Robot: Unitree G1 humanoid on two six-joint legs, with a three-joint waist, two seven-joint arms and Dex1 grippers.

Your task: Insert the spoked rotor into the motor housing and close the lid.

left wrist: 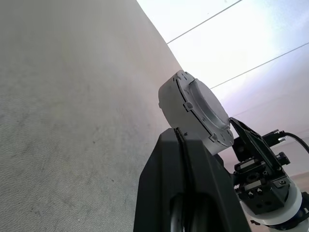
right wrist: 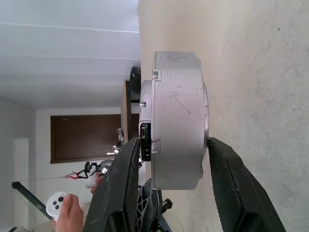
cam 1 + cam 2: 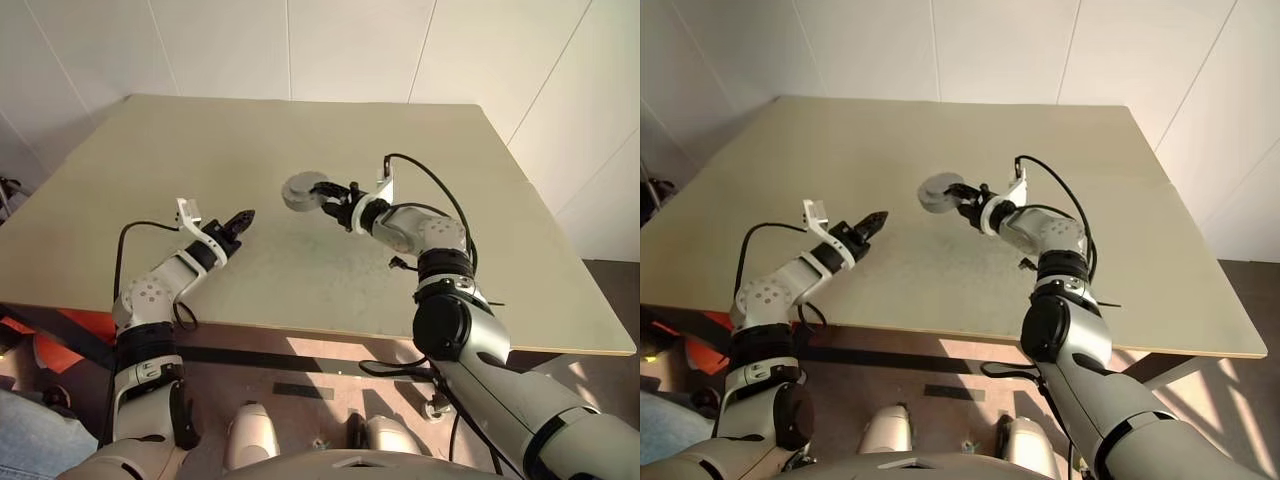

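Observation:
My right gripper (image 3: 318,192) is shut on the motor housing (image 3: 298,190), a short round grey drum, one finger on each flat face. It holds the housing just above the table's middle. In the right wrist view the housing (image 2: 176,121) sits between my two black fingers (image 2: 227,179). The lid (image 1: 207,108), a flat pale disc with small tabs, lies on the housing's (image 1: 176,104) upper face. The spoked rotor is hidden. My left gripper (image 3: 243,218) hovers over the table to the housing's left, shut and empty, pointing toward it.
The beige table (image 3: 200,150) spreads wide around both arms, its front edge close to me. White walls stand behind it. A black cable (image 3: 430,180) loops off my right wrist. A person's hand holding a controller (image 2: 65,205) shows in the distance.

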